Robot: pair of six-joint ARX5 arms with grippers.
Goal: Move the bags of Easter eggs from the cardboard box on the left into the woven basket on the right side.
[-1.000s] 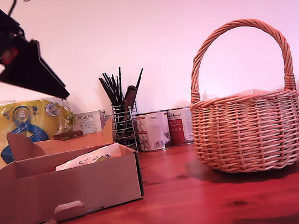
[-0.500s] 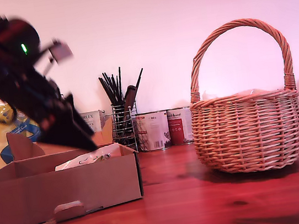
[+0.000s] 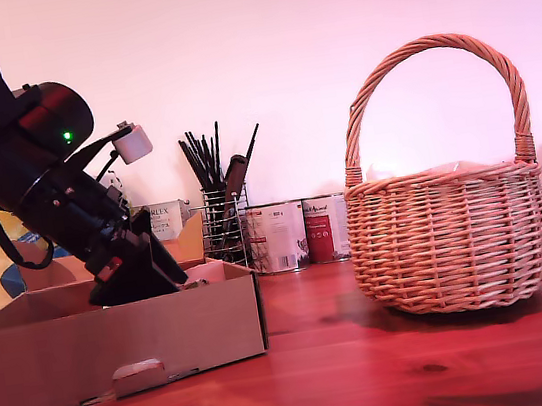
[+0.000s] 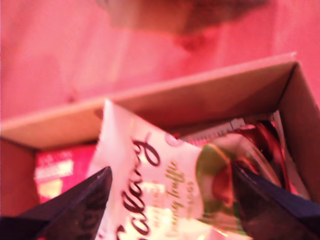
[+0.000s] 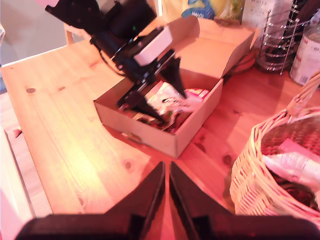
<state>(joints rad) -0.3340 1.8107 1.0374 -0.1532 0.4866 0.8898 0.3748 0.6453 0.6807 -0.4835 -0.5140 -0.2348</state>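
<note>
My first hand is down inside the cardboard box, fingers spread either side of a white bag with blurred lettering; its lower edge is cut off. My second hand hangs pressed together above the surface, the woven basket beside it, partly out of frame.

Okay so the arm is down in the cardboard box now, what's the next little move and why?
Probably ease my first gripper a little lower and close it. Its jaws are open on either side of the white Galaxy bag in the cardboard box, and nothing is gripped yet. My second gripper is shut and away from the box, near the woven basket, so it is not in the way.
</note>
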